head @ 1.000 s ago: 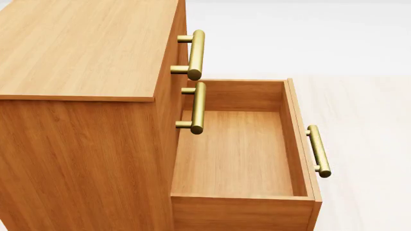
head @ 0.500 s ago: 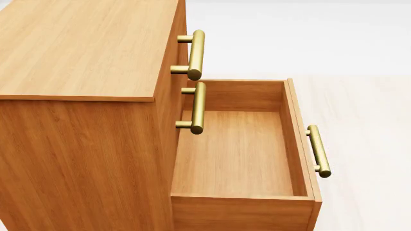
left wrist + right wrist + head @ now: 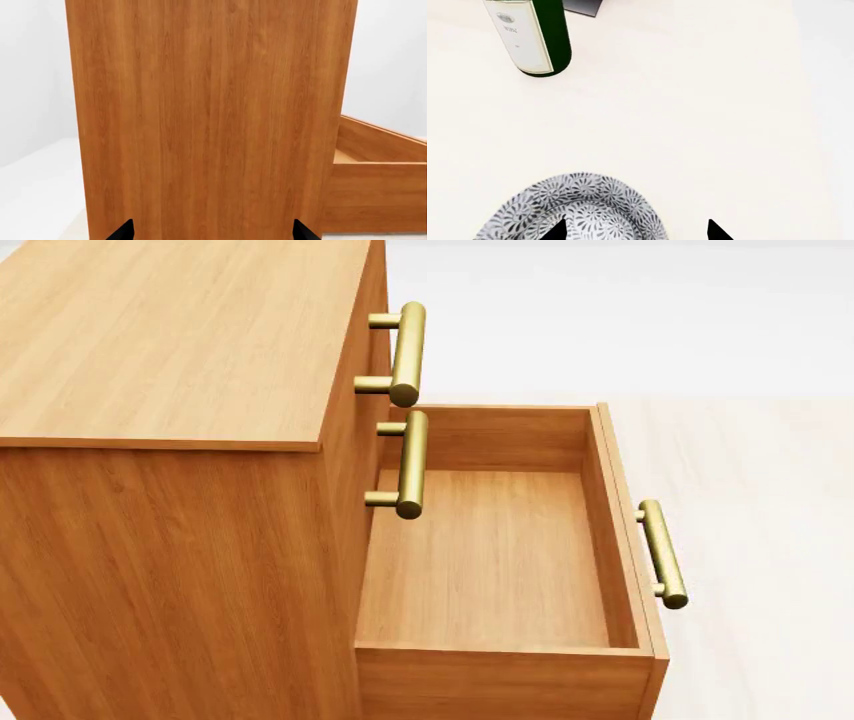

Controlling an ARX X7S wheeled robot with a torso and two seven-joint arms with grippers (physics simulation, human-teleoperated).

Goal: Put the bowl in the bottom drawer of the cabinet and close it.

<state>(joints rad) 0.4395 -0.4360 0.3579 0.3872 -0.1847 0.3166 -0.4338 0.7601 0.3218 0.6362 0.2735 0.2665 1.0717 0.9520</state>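
Note:
The honey-brown cabinet (image 3: pixel 174 440) fills the left of the head view. Its bottom drawer (image 3: pixel 494 560) is pulled out and holds nothing; its brass handle (image 3: pixel 662 553) faces right. Neither gripper shows in the head view. In the right wrist view the grey-blue floral bowl (image 3: pixel 577 212) lies on a pale surface, and my right gripper (image 3: pixel 635 231) is open with one fingertip (image 3: pixel 554 231) over the bowl and the other beside its rim. My left gripper (image 3: pixel 210 231) is open, facing the cabinet's flat side (image 3: pixel 207 115), with the open drawer (image 3: pixel 380 185) past that side's edge.
A green wine bottle (image 3: pixel 537 37) with a white label stands on the pale surface beyond the bowl. A dark block (image 3: pixel 582 7) sits behind it. The two upper drawers' brass handles (image 3: pixel 407 352) (image 3: pixel 411 464) jut out over the open drawer.

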